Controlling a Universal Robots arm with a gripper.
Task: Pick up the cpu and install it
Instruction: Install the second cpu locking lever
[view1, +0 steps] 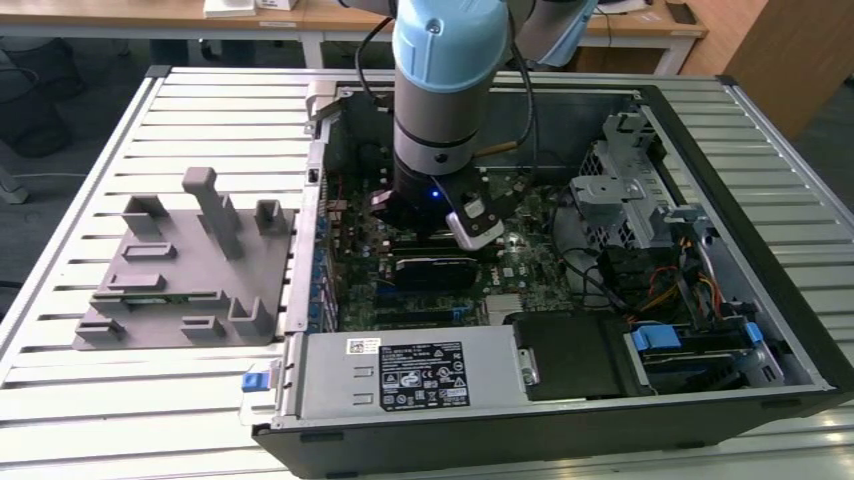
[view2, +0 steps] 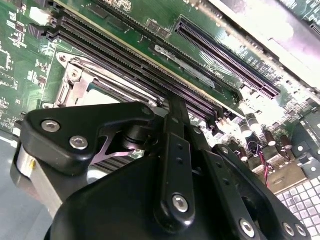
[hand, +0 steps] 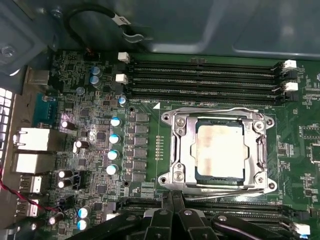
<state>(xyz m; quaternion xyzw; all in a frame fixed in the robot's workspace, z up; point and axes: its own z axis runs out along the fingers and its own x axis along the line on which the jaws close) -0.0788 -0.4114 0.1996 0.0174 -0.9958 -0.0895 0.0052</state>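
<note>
One grey tray (view1: 187, 270) with upright posts lies on the slatted bench (view1: 80, 160) at the exterior view's left, beside the open computer case (view1: 747, 150). Further right in that view the arm (view1: 447, 90) reaches down into the case, its claw (view1: 447, 225) low over the green board (view1: 527, 262).

In the first wrist view, the cpu (hand: 220, 150) sits flat inside the metal socket frame (hand: 176, 150), its pale top showing through the opening, with the claw's black links just beside the frame's near edge. The claw is pressed together, with nothing in it.

By my judgement the chip is light, stiff and thin, slick on its metal top and easily damaged on its underside. It is best taken by two opposite edges and kept level, never pressed from above.
</note>
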